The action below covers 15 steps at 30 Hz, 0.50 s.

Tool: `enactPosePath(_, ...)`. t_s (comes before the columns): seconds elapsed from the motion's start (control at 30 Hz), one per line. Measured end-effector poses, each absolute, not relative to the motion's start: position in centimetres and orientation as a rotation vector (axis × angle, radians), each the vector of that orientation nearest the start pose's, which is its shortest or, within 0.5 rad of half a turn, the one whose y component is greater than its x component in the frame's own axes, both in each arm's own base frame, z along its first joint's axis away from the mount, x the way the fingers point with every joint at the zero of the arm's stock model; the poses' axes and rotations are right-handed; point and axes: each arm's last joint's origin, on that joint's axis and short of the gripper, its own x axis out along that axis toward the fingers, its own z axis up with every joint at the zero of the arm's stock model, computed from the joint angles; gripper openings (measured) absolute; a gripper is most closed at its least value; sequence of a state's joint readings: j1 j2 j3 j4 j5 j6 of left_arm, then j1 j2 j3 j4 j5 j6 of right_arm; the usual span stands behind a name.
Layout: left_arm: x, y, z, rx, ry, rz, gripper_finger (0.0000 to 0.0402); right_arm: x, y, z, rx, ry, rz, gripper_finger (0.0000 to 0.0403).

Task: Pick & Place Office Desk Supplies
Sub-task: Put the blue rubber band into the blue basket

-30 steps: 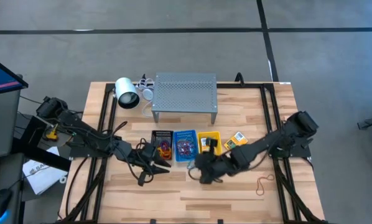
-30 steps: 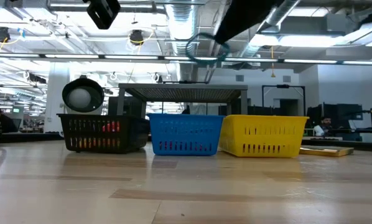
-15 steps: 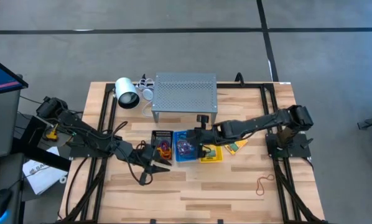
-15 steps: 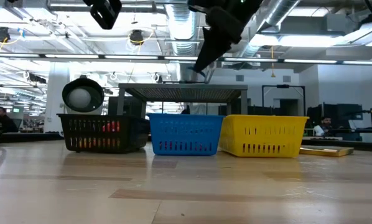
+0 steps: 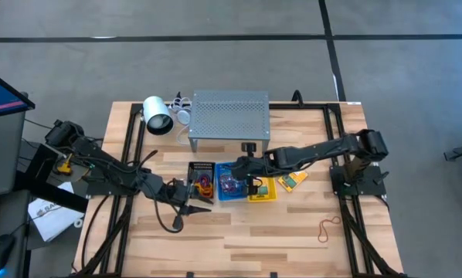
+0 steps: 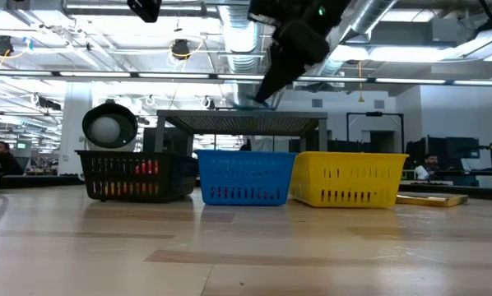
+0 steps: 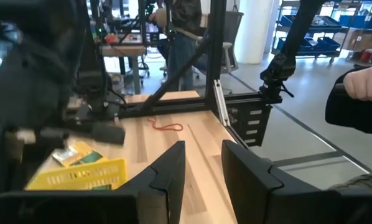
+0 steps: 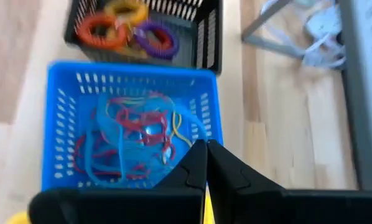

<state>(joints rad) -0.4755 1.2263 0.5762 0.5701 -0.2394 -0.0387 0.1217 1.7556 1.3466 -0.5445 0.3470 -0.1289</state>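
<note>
I've got the right pincer point(image 8: 204, 163) hanging over the blue perforated plastic basket point(image 5: 229, 182), jaws pinched fully shut. A thin band may be caught at the tips, but I can't confirm it from any view. The basket already holds a loose tangle of thin red, blue and yellow rubber-band loops point(image 8: 131, 142).

Risks, imo: if a band is in there, it's thin, stretchy and clingy, so it could stick to a fingertip on release, or spring out and land on the pale wooden desk point(image 5: 277, 232) rather than in the basket. Tips are near the basket's wall beside the yellow slotted plastic basket point(image 5: 260, 184), so a drop could go into the wrong bin.

Black wire-mesh basket point(image 8: 173, 25) holds thicker orange and purple coiled rings. A yellow-and-green crayon box point(image 5: 293, 180) lies flat just beside the yellow basket. One brown rubber band point(image 5: 324, 228) sits well apart, near the desk's front edge.

Left pincer point(image 5: 186, 208) waits high over the desk in front of the black basket, fingers part open, holding nothing afaict.
</note>
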Motion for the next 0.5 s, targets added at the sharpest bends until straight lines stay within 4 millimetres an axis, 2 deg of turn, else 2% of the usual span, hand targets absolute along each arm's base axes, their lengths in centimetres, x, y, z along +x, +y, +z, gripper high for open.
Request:
enactPosePath(0.23,23.3,-11.1,24.5,-0.003,0.064,-0.230,0.0102,36.5,2.2,22.0,-0.332,0.980,-0.169,0.0000)
enactPosePath(0.5,23.3,-11.1,24.5,-0.003,0.064,-0.230,0.0102,36.7,2.0,21.9,-0.313,0.950,-0.178,0.0000)
